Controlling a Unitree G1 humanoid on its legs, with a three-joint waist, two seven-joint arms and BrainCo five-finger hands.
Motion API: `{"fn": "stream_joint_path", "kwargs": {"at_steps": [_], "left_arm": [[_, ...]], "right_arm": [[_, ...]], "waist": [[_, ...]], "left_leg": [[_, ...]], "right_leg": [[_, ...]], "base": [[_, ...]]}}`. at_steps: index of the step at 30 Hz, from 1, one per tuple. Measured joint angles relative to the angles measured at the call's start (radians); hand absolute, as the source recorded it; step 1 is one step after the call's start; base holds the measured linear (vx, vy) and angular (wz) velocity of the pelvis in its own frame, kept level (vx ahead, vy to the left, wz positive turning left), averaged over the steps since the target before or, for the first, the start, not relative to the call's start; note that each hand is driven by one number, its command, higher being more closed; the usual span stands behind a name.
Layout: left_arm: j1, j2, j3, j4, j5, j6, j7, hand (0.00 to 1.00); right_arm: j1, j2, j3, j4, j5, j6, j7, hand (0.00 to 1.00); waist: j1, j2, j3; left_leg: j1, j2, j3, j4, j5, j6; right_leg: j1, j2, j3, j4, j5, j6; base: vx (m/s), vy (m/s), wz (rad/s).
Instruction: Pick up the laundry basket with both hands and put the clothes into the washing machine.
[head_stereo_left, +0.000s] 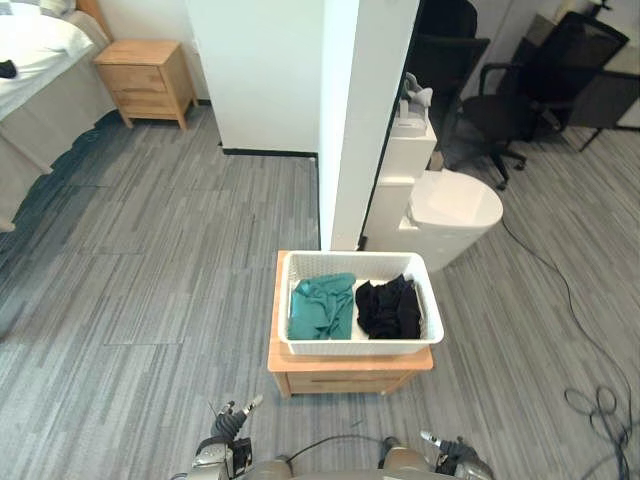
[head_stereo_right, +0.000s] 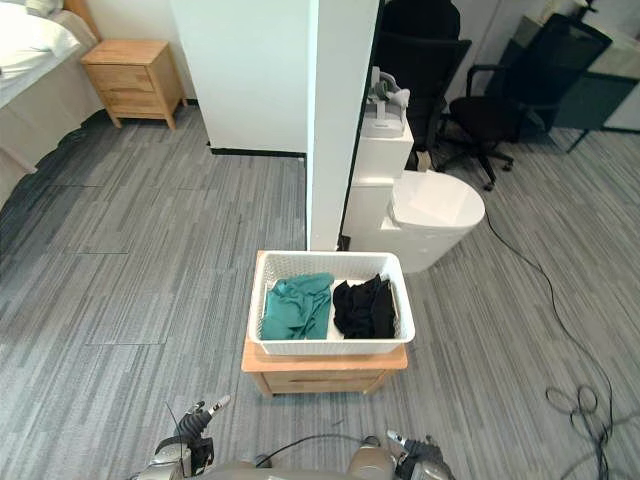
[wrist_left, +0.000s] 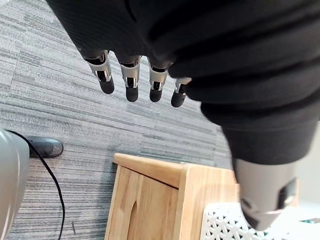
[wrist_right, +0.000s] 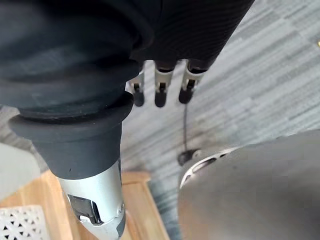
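Left hand (head_stereo_left: 232, 420) and right hand (head_stereo_left: 452, 452) are hanging empty, fingers straight, with the basket (head_stereo_left: 355, 348) of clothes (head_stereo_left: 322, 305) sitting on a low table (head_stereo_left: 345, 374) at 12 o'clock, long axis running 9-to-3, left hand looking slightly nearer.

Perforated white plastic basket (head_stereo_left: 360, 345), soft cloth clothes (head_stereo_left: 322, 307), matt wooden table (head_stereo_left: 350, 372)

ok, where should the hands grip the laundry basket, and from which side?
Grip the laundry basket by the rim at its two short ends, from outside: left hand by the teal clothes, right hand by the black clothes. It lies long side toward the robot on the wooden stand, and both ends look free.
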Motion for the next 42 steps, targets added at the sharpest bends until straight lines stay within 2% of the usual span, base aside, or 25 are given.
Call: {"fn": "stream_joint_path", "kwargs": {"at_steps": [1, 2, 4, 7, 9, 12, 14, 15, 17, 20, 25, 27, 30, 33, 34, 39, 42], "left_arm": [[0.018, -0.016, 0.002, 0.005, 0.003, 0.000, 0.000, 0.00], [0.021, -0.028, 0.002, 0.007, 0.004, 0.000, 0.000, 0.00], [0.034, -0.035, 0.002, 0.012, 0.011, 0.001, 0.000, 0.00], [0.036, -0.042, 0.041, 0.019, 0.030, 0.002, 0.000, 0.00], [0.037, -0.043, 0.076, 0.018, 0.031, 0.002, 0.000, 0.00], [0.046, -0.038, 0.135, 0.014, 0.019, 0.003, 0.015, 0.00], [0.090, -0.036, 0.190, -0.059, -0.044, 0.002, 0.038, 0.00], [0.144, -0.033, 0.222, -0.188, -0.106, -0.001, 0.049, 0.00], [0.182, -0.022, 0.242, -0.288, -0.143, -0.010, 0.049, 0.00], [0.218, 0.045, 0.337, -0.465, -0.200, -0.032, 0.040, 0.00], [0.169, 0.179, 0.424, -0.611, -0.225, -0.047, 0.020, 0.00], [0.136, 0.204, 0.423, -0.629, -0.223, -0.048, 0.022, 0.00], [0.052, 0.225, 0.382, -0.631, -0.205, -0.055, 0.023, 0.00], [-0.018, 0.231, 0.290, -0.630, -0.198, -0.054, 0.020, 0.00], [-0.043, 0.236, 0.247, -0.629, -0.162, -0.052, 0.017, 0.00], [-0.199, 0.292, 0.112, -0.585, -0.052, -0.043, -0.002, 0.00], [-0.301, 0.299, 0.054, -0.515, -0.040, -0.038, -0.002, 0.00]], "right_arm": [[0.000, -0.011, 0.009, -0.003, 0.000, -0.003, 0.000, 0.00], [-0.002, -0.020, 0.024, -0.006, 0.000, -0.005, 0.001, 0.00], [-0.008, -0.030, 0.050, -0.007, 0.000, -0.009, 0.000, 0.00], [-0.005, -0.033, 0.065, -0.009, 0.001, -0.015, -0.001, 0.00], [-0.005, -0.047, 0.072, -0.023, 0.003, -0.018, -0.003, 0.00], [0.012, -0.044, 0.074, -0.134, 0.018, -0.019, -0.032, 0.00], [0.044, -0.041, 0.075, -0.346, 0.026, -0.020, -0.061, 0.00], [0.081, -0.044, 0.068, -0.539, 0.006, -0.022, -0.092, 0.00], [0.092, -0.052, 0.039, -0.661, -0.022, -0.026, -0.114, 0.00], [0.072, -0.115, -0.071, -0.817, -0.111, -0.029, -0.157, 0.00], [0.009, -0.249, -0.100, -0.920, -0.189, -0.030, -0.157, 0.00], [-0.032, -0.277, -0.086, -0.922, -0.196, -0.030, -0.156, 0.00], [-0.104, -0.321, 0.001, -0.921, -0.195, -0.030, -0.150, 0.00], [-0.188, -0.365, 0.132, -0.905, -0.195, -0.029, -0.123, 0.00], [-0.224, -0.379, 0.182, -0.893, -0.195, -0.029, -0.107, 0.00], [-0.399, -0.401, 0.334, -0.799, -0.185, -0.028, -0.066, 0.00], [-0.492, -0.401, 0.385, -0.700, -0.176, -0.025, -0.062, 0.00]], "waist": [[-0.001, 0.034, -0.015], [0.000, 0.055, -0.025], [-0.004, 0.080, -0.027], [-0.005, 0.080, -0.026], [-0.005, 0.079, -0.027], [-0.012, 0.067, -0.024], [-0.031, 0.066, -0.025], [-0.030, 0.068, -0.024], [-0.030, 0.071, -0.024], [-0.029, 0.079, -0.023], [-0.036, 0.098, -0.017], [-0.036, 0.100, -0.017], [-0.039, 0.104, -0.015], [-0.049, 0.115, 0.009], [-0.049, 0.120, 0.015], [-0.045, 0.128, 0.113], [-0.036, 0.131, 0.172]], "left_leg": [[-0.004, 0.033, -0.004, -0.012, -0.002, -0.016], [-0.008, 0.057, -0.006, -0.028, 0.006, -0.034], [-0.006, 0.089, -0.016, -0.042, 0.015, -0.053], [-0.002, 0.114, -0.020, -0.054, 0.024, -0.066], [-0.005, 0.115, -0.027, -0.065, 0.025, -0.068], [-0.024, 0.102, -0.025, -0.070, 0.025, -0.068], [-0.038, 0.097, -0.012, -0.075, 0.025, -0.068], [-0.049, 0.093, 0.006, -0.077, 0.025, -0.068], [-0.057, 0.087, 0.012, -0.078, 0.025, -0.068], [-0.059, 0.089, 0.014, -0.081, 0.025, -0.068], [-0.063, 0.086, 0.027, -0.082, 0.026, -0.067], [-0.066, 0.085, 0.037, -0.081, 0.026, -0.067], [-0.082, 0.084, 0.044, -0.070, 0.026, -0.067], [-0.098, 0.084, 0.052, -0.059, 0.026, -0.067], [-0.116, 0.084, 0.055, -0.052, 0.026, -0.066], [-0.197, 0.085, 0.066, -0.004, 0.030, -0.061], [-0.240, 0.087, 0.070, 0.027, 0.031, -0.061]], "right_leg": [[0.014, 0.037, -0.020, -0.045, 0.006, -0.017], [0.020, 0.071, -0.032, -0.086, 0.021, -0.036], [0.037, 0.108, -0.047, -0.119, 0.027, -0.046], [0.061, 0.134, -0.073, -0.149, 0.027, -0.046], [0.066, 0.137, -0.083, -0.164, 0.029, -0.049], [0.063, 0.129, -0.083, -0.201, 0.050, -0.055], [0.054, 0.128, -0.074, -0.227, 0.068, -0.055], [0.034, 0.126, -0.064, -0.235, 0.078, -0.054], [0.028, 0.125, -0.058, -0.246, 0.086, -0.052], [0.031, 0.127, -0.053, -0.263, 0.092, -0.053], [0.028, 0.129, -0.040, -0.293, 0.112, -0.053], [0.026, 0.130, -0.036, -0.305, 0.123, -0.057], [0.008, 0.130, -0.022, -0.305, 0.133, -0.062], [-0.011, 0.130, -0.011, -0.305, 0.147, -0.067], [-0.028, 0.130, -0.006, -0.304, 0.155, -0.069], [-0.102, 0.129, 0.015, -0.295, 0.190, -0.083], [-0.144, 0.130, 0.026, -0.280, 0.201, -0.090]], "base": [[0.14, -0.221, 0.00], [0.20, -0.263, 0.01], [0.18, -0.246, 0.06], [0.09, -0.147, 0.16], [0.04, -0.036, 0.15], [0.00, 0.000, 0.00], [-0.01, 0.021, -0.15], [-0.01, 0.015, -0.29], [0.00, 0.028, -0.17], [0.00, 0.008, -0.01], [0.00, -0.002, -0.09], [-0.03, -0.008, -0.15], [-0.06, -0.012, -0.14], [-0.08, -0.023, -0.13], [-0.10, -0.021, -0.13], [-0.14, -0.018, -0.10], [-0.12, -0.017, -0.07]]}}
